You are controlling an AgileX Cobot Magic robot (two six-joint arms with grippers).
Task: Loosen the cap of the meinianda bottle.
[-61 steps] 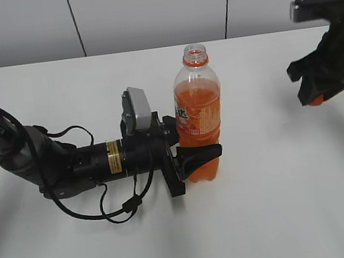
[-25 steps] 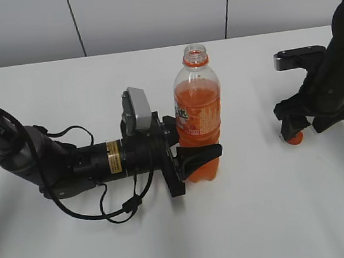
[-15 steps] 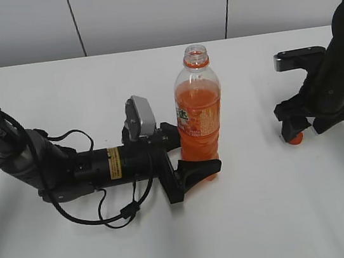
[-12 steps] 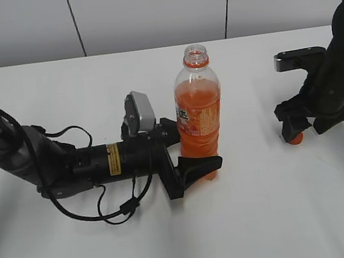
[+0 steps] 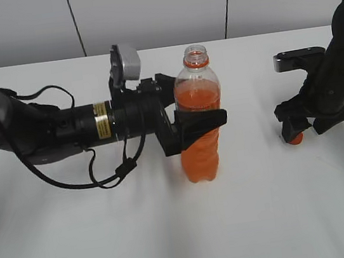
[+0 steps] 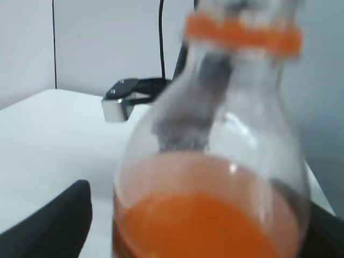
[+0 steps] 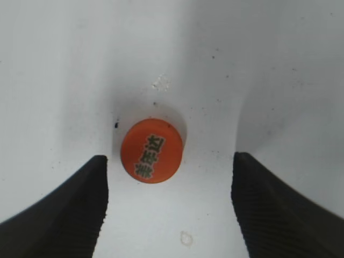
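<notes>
The cap (image 7: 151, 151) is seen lying on the tabletop (image 5: 266, 205) between the released right end effector's (image 7: 169, 188) fingers. The upright, uncapped meinianda bottle (image 5: 199, 118) is straddled loosely by the left end effector (image 5: 200, 122), spread apart.

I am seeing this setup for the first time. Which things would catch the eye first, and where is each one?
The meinianda bottle stands uncapped in the middle of the white table, nearly full of orange drink. The left gripper stands open around its body at mid height. The cap lies on the table at the right, between the open fingers of the right gripper, which do not touch it.
</notes>
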